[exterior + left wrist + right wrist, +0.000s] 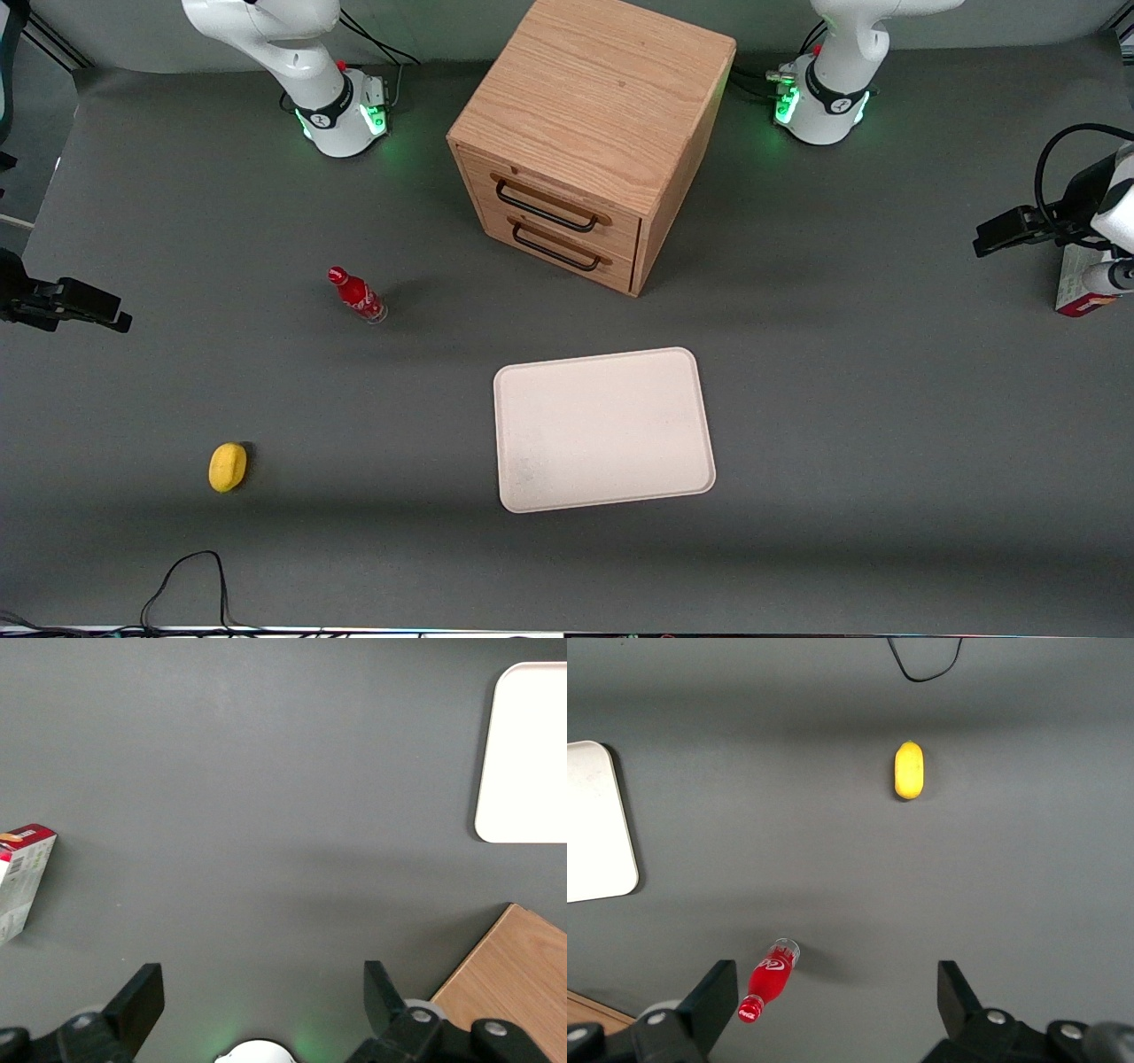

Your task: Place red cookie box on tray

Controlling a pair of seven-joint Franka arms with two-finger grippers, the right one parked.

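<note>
The red cookie box [1083,285] lies flat on the grey table [842,399] at the working arm's end. In the front view it sits between 2 and 3 o'clock from the tray [602,430], well apart from it. The arm hides part of the box there.

The box's long side runs about from 12 o'clock to 6 o'clock in the front view, tipped a little. Its red end points to 6 o'clock, toward the front camera.

The box is thin and flat. Its big face is up, pale grey-white with small print. The short end is red with an orange mark.

The gripper [259,979] hangs in the air above the table, close to the box, and holds nothing. Its two black fingers [142,997] are spread wide apart. In the wrist view the box is off to one side of them, not between them.

From the tray, the wooden cabinet [585,133] is at 12 o'clock, the small red bottle [356,295] at 10 o'clock, and a yellow thing [228,467] at 9 o'clock.
</note>
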